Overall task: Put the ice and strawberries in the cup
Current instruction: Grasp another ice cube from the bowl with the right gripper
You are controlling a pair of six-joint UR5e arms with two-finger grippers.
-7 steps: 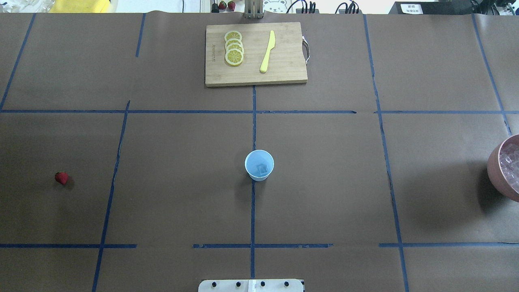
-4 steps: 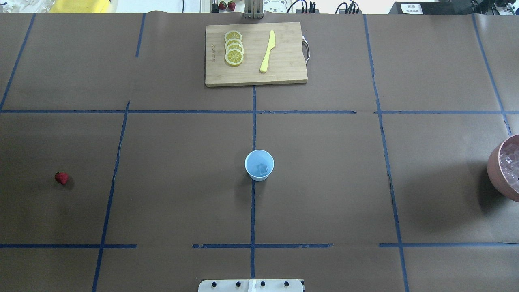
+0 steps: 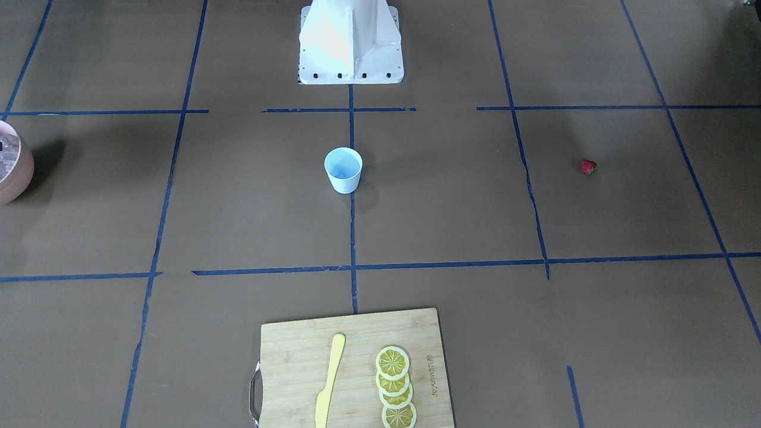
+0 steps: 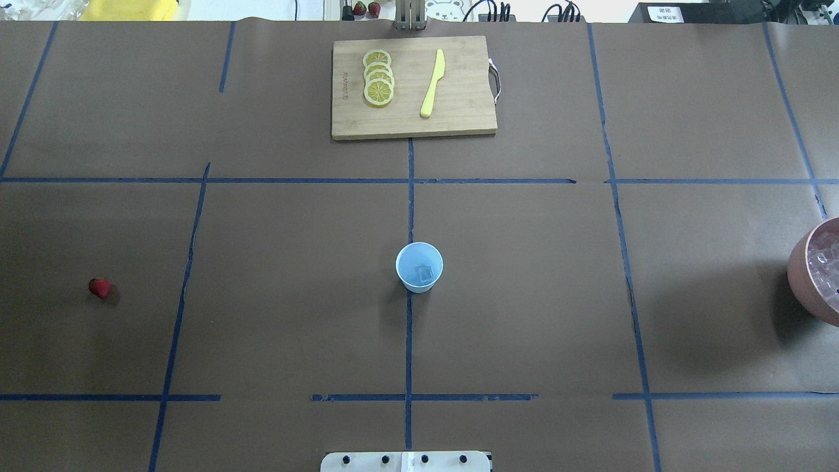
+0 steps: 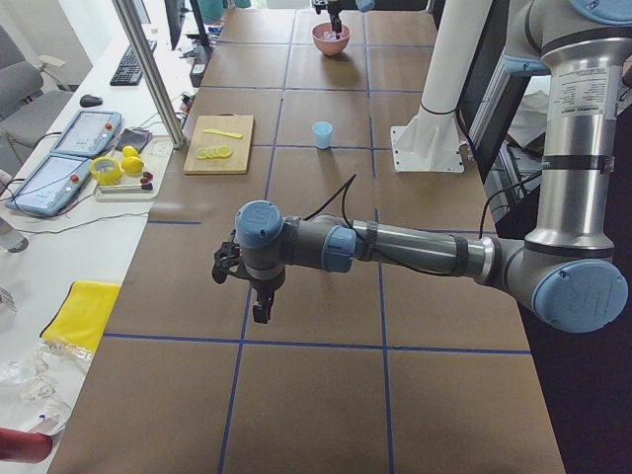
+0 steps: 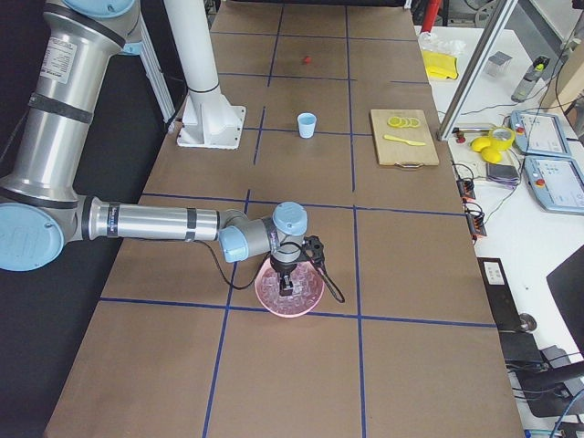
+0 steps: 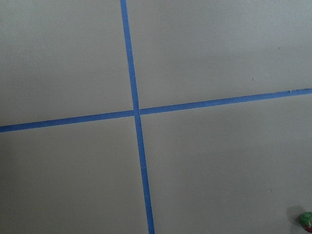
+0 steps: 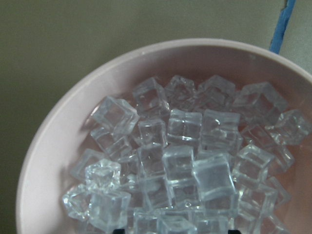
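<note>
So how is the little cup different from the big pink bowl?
The cup is white outside and pale blue inside; the bowl is pink all over. The cup is small and narrow; the bowl is much wider. Only one ice cube shows in the cup, while the bowl is heaped with many cubes. Both are round, stand upright, are open on top and hold ice.

Overhead, the right edge cuts the round pink bowl (image 4: 797, 275) of clear ice cubes (image 4: 826, 262); the left wrist view's corner clips the blurred tiny red strawberry (image 7: 307, 222); the front view's bottom edge crops the wooden cutting board (image 3: 291, 356)
</note>
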